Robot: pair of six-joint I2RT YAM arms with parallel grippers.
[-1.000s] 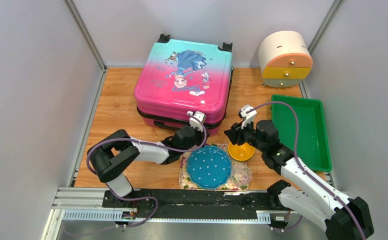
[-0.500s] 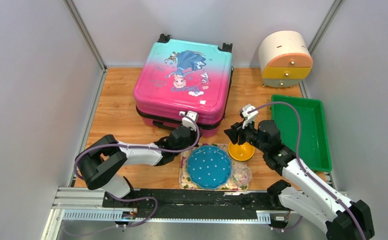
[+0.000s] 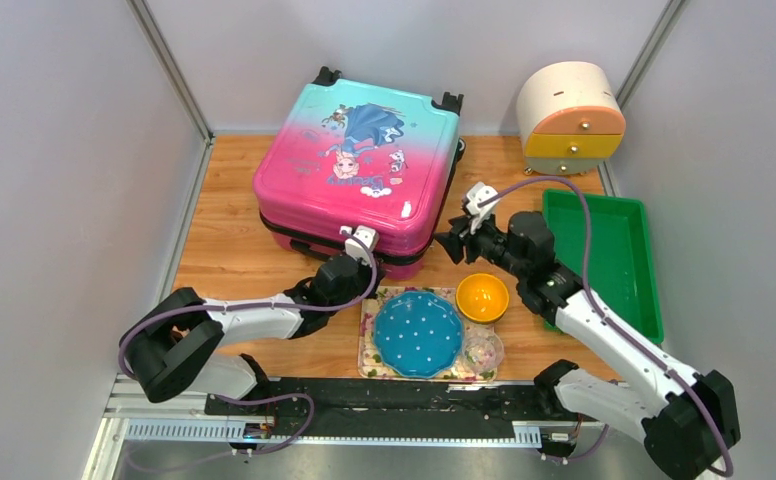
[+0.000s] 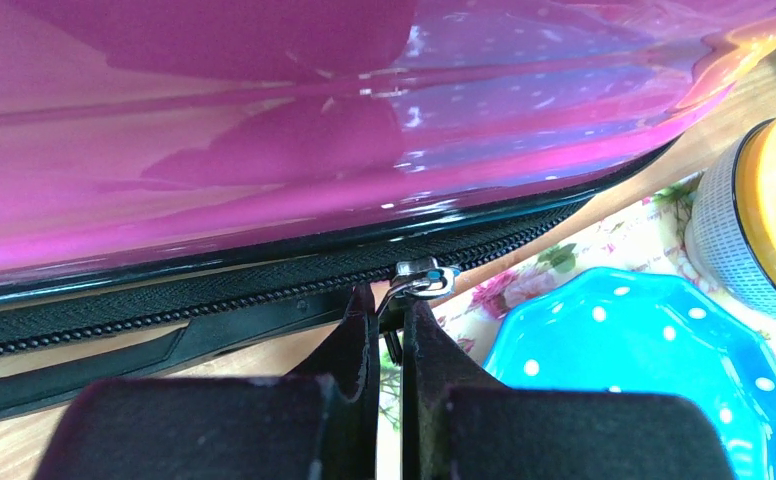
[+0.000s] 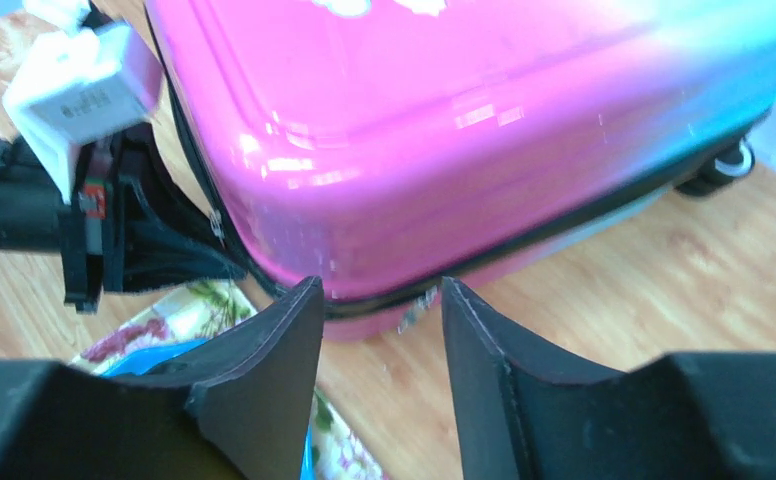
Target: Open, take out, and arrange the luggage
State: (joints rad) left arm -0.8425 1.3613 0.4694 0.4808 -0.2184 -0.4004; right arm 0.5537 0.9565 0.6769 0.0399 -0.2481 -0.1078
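Note:
The luggage (image 3: 359, 165) lies flat at the back of the table, pink-to-turquoise with a cartoon girl print, lid down. My left gripper (image 3: 336, 272) is at its front edge. In the left wrist view its jaws (image 4: 389, 300) are shut on the silver zipper pull (image 4: 422, 276), just below the black zipper band (image 4: 164, 300) under the pink shell (image 4: 264, 150). My right gripper (image 3: 451, 243) is open and empty beside the luggage's front right corner. In the right wrist view (image 5: 382, 295) that pink corner (image 5: 444, 130) lies just beyond the fingertips.
A floral mat (image 3: 371, 335) near the front holds a blue polka-dot plate (image 3: 417, 333), an orange bowl (image 3: 483, 296) and a clear glass bowl (image 3: 482, 350). A green tray (image 3: 604, 260) lies at the right. A round cream drawer cabinet (image 3: 570, 118) stands at the back right.
My left gripper has slid left along the front zipper. The luggage has shifted left and turned slightly. My right gripper has moved from above the orange bowl to the luggage's corner.

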